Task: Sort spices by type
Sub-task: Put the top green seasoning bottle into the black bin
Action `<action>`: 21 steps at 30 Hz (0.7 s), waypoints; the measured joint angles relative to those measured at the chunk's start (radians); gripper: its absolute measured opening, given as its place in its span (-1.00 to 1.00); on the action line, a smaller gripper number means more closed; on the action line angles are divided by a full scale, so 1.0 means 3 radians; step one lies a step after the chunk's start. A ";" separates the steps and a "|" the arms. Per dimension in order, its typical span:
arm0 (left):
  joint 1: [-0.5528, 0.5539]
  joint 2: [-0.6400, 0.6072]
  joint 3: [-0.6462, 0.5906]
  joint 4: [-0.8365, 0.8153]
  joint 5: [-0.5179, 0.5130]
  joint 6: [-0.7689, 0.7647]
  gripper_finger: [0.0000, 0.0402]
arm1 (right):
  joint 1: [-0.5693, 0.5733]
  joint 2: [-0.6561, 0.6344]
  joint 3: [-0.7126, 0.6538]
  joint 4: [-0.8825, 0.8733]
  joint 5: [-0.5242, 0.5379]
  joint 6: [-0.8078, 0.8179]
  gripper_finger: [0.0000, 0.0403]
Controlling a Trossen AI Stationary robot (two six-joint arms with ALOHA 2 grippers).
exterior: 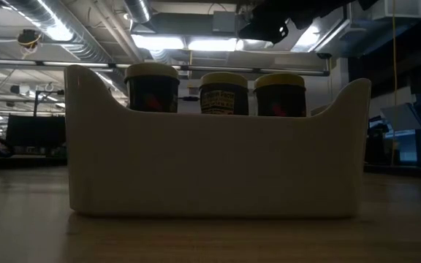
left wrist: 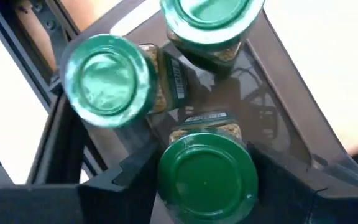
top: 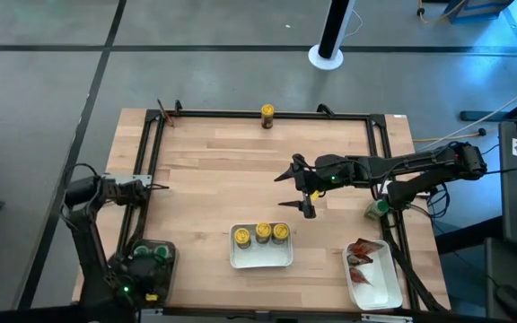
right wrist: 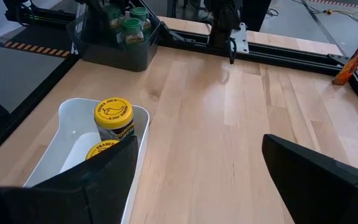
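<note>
Three yellow-capped jars (top: 263, 232) stand upright in a white tray (top: 260, 258). The low view shows them close (exterior: 223, 91). My right gripper (top: 284, 190) hovers open just beyond that tray's far side, holding nothing (right wrist: 199, 146). Another yellow-capped jar (top: 267, 112) stands at the table's far edge. A green-capped jar (top: 377, 208) sits by the right rail. Three green-capped jars stand in the dark bin (top: 147, 262) at the near-left corner. My left gripper (left wrist: 207, 186) is over the bin, its fingers on either side of one green-capped jar (left wrist: 207, 177). I cannot tell if they touch it.
A second white tray (top: 372, 280) near the right near corner holds red-orange packets (top: 361, 254). A black frame rail (top: 267, 115) runs round the tabletop. A reddish object (top: 164, 111) lies at the far-left corner. Bare wood stretches between the trays and the far rail.
</note>
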 joint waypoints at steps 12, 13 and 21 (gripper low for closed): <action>0.0000 -0.0333 0.0001 -0.0121 -0.0014 0.0008 0.09 | 0.0000 0.0000 0.0000 -0.0004 0.0000 0.0000 0.70; 0.0000 -0.0331 0.0001 -0.0103 -0.0016 0.0009 0.09 | 0.0000 0.0000 0.0000 -0.0009 0.0000 0.0000 0.70; 0.0000 -0.0271 0.0001 -0.0121 -0.0070 0.0013 0.09 | 0.0001 0.0001 0.0000 -0.0023 0.0000 0.0000 0.70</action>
